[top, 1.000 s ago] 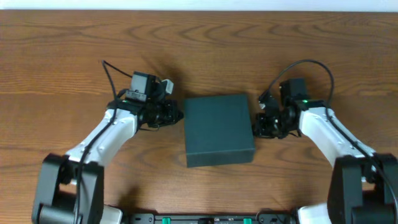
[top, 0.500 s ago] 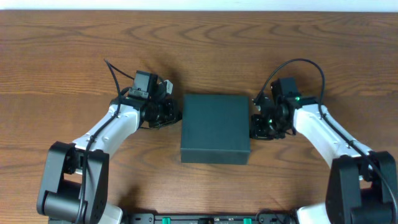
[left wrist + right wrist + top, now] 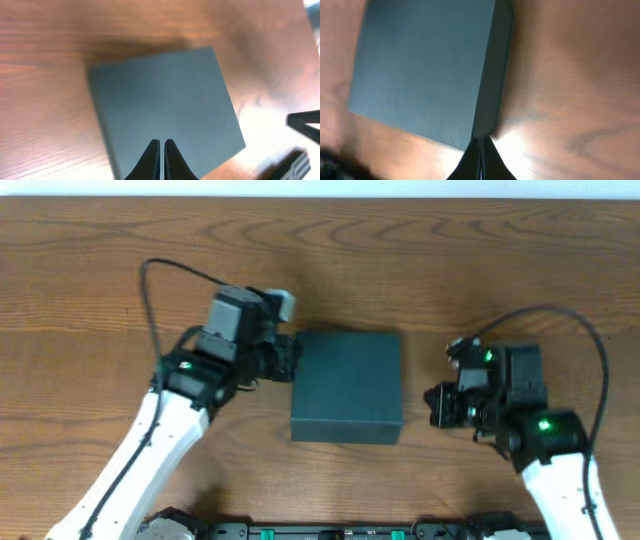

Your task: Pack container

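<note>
Quantity: one container (image 3: 347, 386), two arms, two sets of jaws, one wooden surface (image 3: 90, 250).

Container position: the dark teal-green box rests on the surface at the centre, between the two arms. Its top face lies flat and closed. Its sides run roughly parallel to the edges of the surface.

Left jaws: the left arm (image 3: 168, 408) reaches in from the near left. Its jaws sit at the left side of the container, close to the far-left corner. In the left wrist view the two fingers (image 3: 151, 156) are pressed almost together, with only a thin slit between them, and they hold nothing. In that view their tips appear over the lid. Whether they touch the container cannot be told.

Right jaws: the right arm (image 3: 548, 438) stands to the right of the container. Its jaws point toward the right side of the box, with a strip of bare surface between them and the box. In the right wrist view the fingers (image 3: 490, 152) meet at a point, fully closed and empty.

One black cable loops above each arm.
</note>
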